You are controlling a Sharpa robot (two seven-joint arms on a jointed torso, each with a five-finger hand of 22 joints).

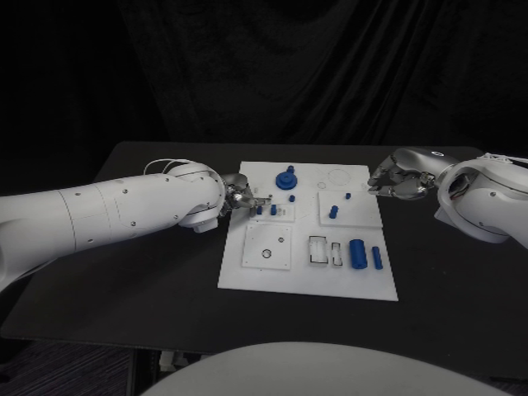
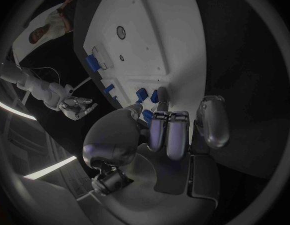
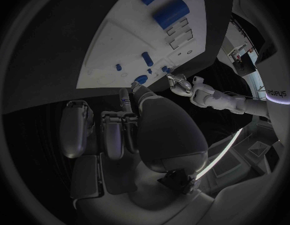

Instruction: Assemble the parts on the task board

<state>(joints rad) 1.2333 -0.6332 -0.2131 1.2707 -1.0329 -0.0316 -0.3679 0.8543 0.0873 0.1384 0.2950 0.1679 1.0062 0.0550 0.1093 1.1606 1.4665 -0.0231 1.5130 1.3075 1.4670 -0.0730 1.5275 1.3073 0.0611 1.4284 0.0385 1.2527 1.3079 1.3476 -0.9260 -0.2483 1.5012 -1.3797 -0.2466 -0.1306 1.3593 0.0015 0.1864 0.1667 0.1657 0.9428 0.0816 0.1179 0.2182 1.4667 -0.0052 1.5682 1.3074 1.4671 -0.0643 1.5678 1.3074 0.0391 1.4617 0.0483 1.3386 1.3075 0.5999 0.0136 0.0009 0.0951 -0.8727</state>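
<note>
Small blue parts (image 1: 272, 210) at left robot hand (image 1: 242, 200) fingertips

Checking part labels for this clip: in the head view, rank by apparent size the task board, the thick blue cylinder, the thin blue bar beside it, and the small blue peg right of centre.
1. task board
2. thick blue cylinder
3. thin blue bar
4. small blue peg

A black table (image 1: 157, 272) stands before dark drapery (image 1: 264, 74) in dim light.
</note>
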